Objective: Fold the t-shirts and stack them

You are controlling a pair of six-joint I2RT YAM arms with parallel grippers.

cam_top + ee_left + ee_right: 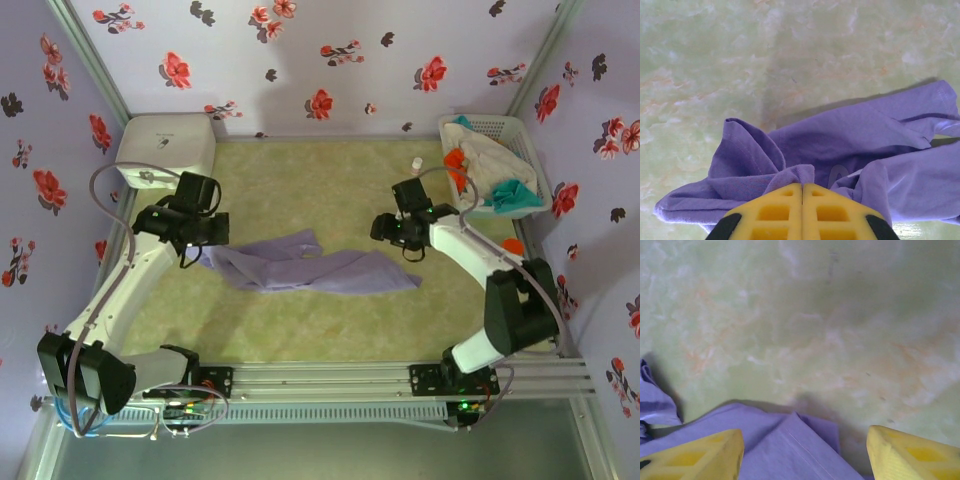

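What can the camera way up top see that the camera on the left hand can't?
The top view takes in both arms, the white box at the back left, and the lattice basket at the back right holding orange, teal and off-white t-shirts. The left wrist view gets close: the left gripper has its yellow fingers pressed together on a bunched fold of the lavender t-shirt, with a bit of white print beside them. Both show that t-shirt lying rumpled on the green table.
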